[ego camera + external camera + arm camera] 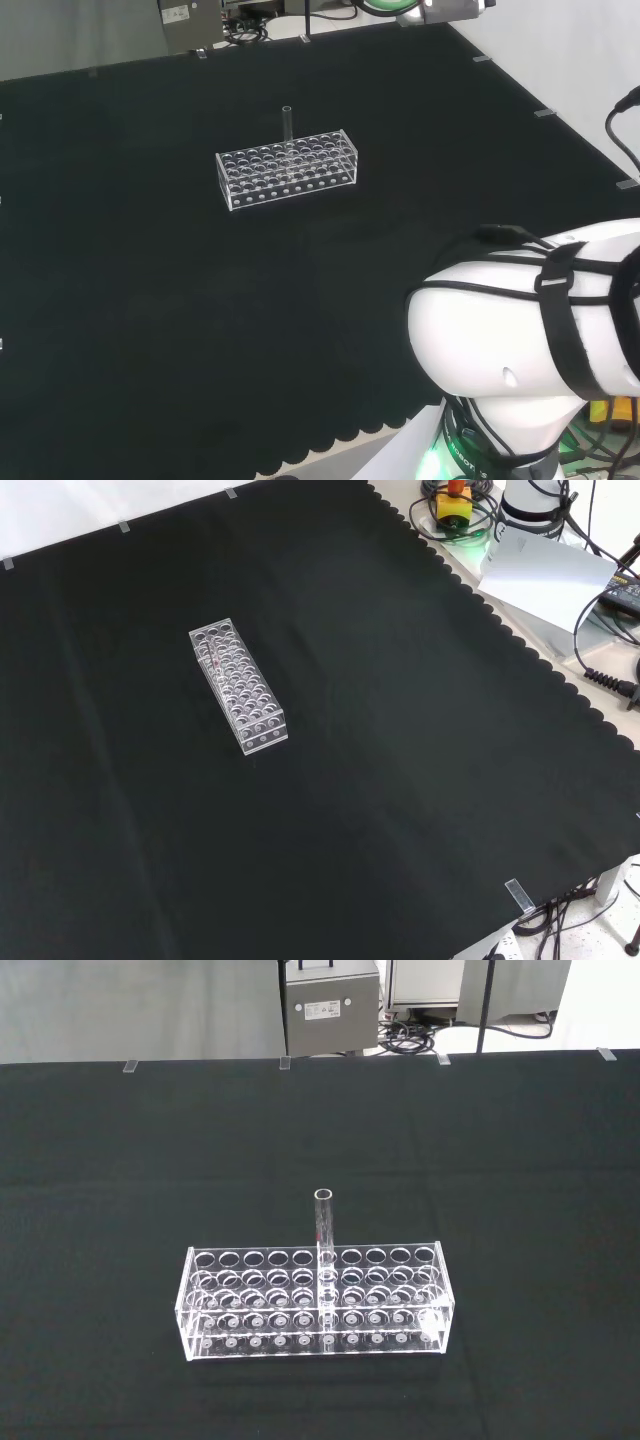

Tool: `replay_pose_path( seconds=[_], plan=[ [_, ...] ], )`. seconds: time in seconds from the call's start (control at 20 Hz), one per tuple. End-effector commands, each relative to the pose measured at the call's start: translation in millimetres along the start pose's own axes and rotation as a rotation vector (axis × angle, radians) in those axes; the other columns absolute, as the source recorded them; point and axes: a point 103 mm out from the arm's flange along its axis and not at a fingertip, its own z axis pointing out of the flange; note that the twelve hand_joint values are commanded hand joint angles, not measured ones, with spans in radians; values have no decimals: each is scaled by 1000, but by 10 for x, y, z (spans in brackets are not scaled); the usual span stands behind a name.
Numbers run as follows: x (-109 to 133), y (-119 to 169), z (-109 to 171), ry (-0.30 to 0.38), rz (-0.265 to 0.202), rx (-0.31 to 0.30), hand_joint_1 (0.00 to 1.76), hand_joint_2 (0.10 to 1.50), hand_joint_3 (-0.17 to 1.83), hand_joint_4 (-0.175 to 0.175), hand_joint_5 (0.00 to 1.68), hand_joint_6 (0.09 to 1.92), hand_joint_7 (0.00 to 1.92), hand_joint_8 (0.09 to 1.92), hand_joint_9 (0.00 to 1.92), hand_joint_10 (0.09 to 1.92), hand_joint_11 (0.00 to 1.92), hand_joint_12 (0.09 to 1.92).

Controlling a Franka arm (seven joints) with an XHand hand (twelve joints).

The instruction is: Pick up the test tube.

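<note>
Clear glass test tube [324, 1222] stands upright in the far row of a clear plastic rack [287, 169], mid-bench on black cloth [400, 760]. Nothing grasped yet; reaching, gripping and lifting remain. Robot hand's state: cannot tell.

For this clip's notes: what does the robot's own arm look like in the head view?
The arm link is a big, rounded, glossy white shell at the head view's lower right. Black straps and thin black cables wrap across it. At its base a green light glows beside a dark ring.
</note>
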Motion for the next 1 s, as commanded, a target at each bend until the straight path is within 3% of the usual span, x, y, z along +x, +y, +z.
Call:
replay_pose_path(
  seconds=[0.05, 0.15, 0.45, 1.0],
  plan=[
    [293, -17, 13, -39, 1, -14, 334, 783, 496, -34, 67, 87, 7, 397, 0, 576, 0, 1293],
    [423, -7, 13, -22, -4, 6, 327, 846, 369, -33, 71, 87, 1, 408, 0, 567, 0, 1346],
    [114, 232, 44, -2, -34, 13, 320, 896, 268, -36, 97, 87, 0, 470, 0, 640, 0, 1382],
    [252, 977, 230, -10, -85, 78, 364, 921, 214, -44, 136, 87, 0, 674, 0, 810, 0, 1473]
  ],
)
